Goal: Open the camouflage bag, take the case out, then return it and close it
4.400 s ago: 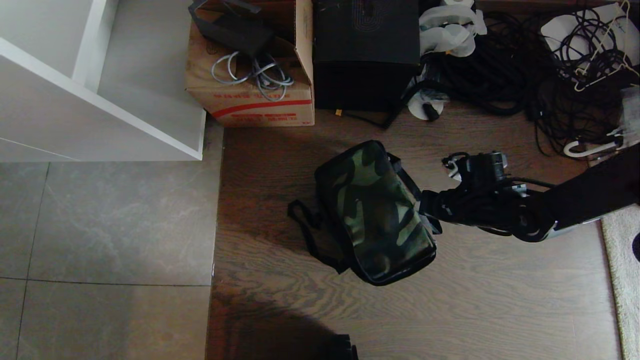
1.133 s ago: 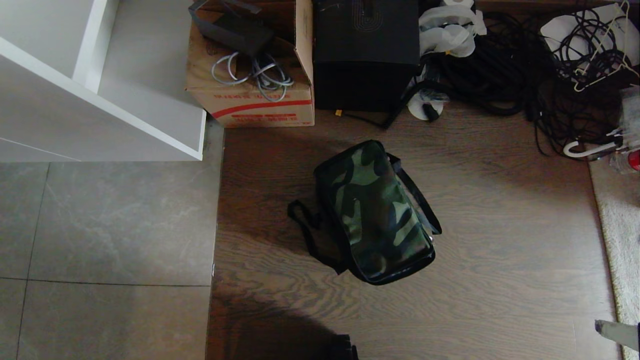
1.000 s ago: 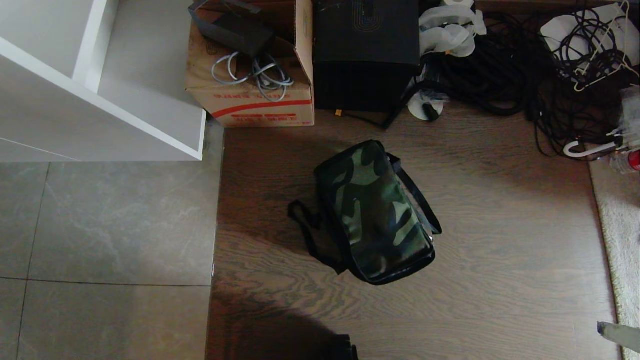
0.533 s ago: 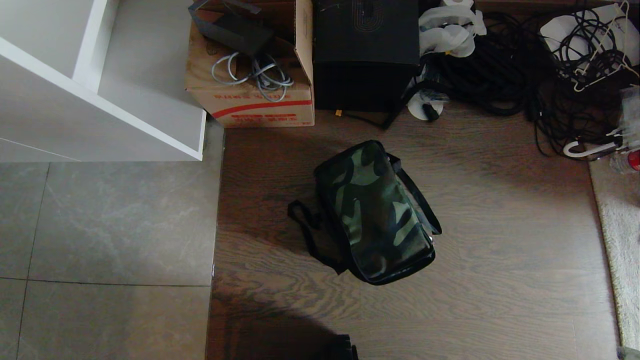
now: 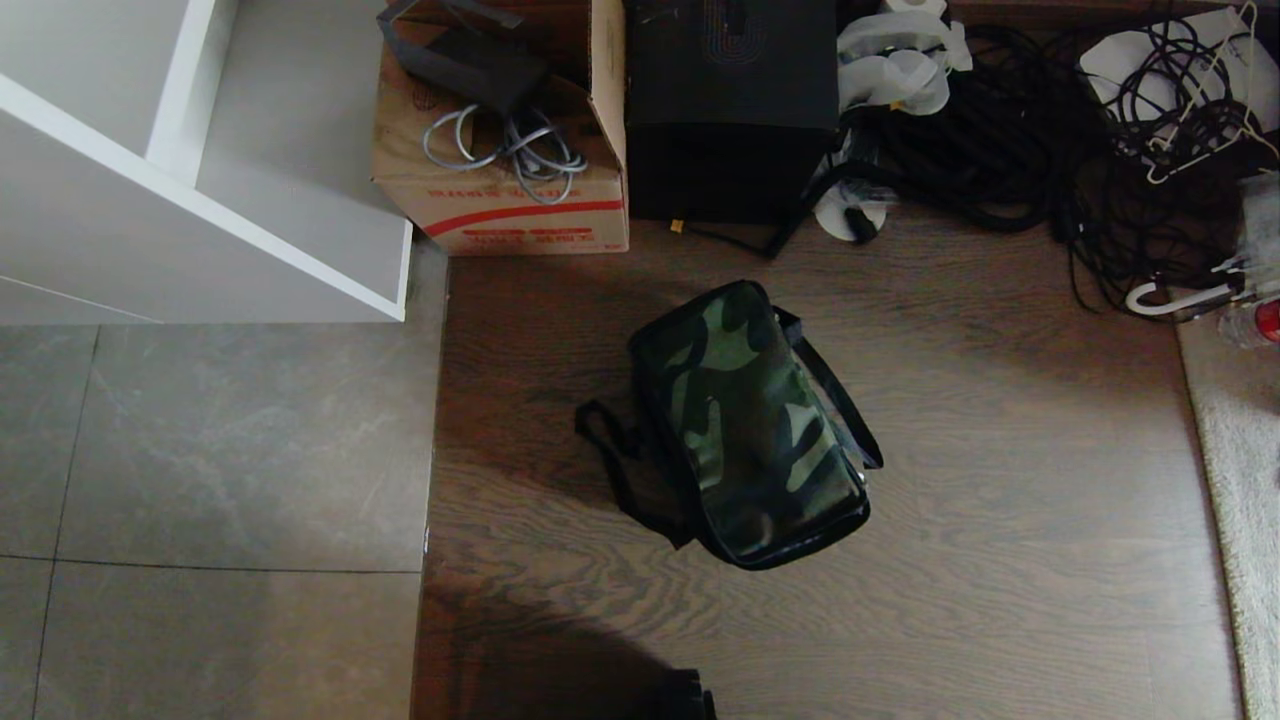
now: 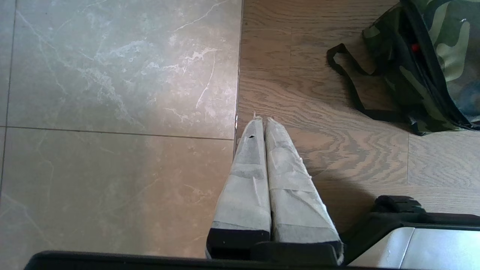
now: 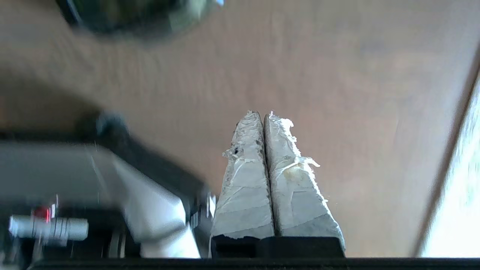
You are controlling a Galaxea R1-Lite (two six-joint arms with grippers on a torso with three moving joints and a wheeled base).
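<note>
The camouflage bag lies zipped shut on the wooden floor, roughly at the centre of the head view, its long side running from eleven o'clock towards five o'clock; its black strap loops out on the floor at about nine o'clock from it; the case is nowhere to be seen, so I cannot tell where it is; neither arm reaches into the head view; the left gripper hangs over the seam where the grey tiles meet the wood, its taped fingers pressed together and holding nothing, the bag well off at two o'clock of it; the right gripper hovers above bare wood, fingers likewise pressed tight with nothing between them, a blurred edge of the bag at eleven o'clock; beyond the bag, at twelve o'clock, stand a brown cardboard carton with grey cables in it and a plain black box just beside it; a tangle of black cords spreads at two o'clock; a pale rug edges the floor at three o'clock.
</note>
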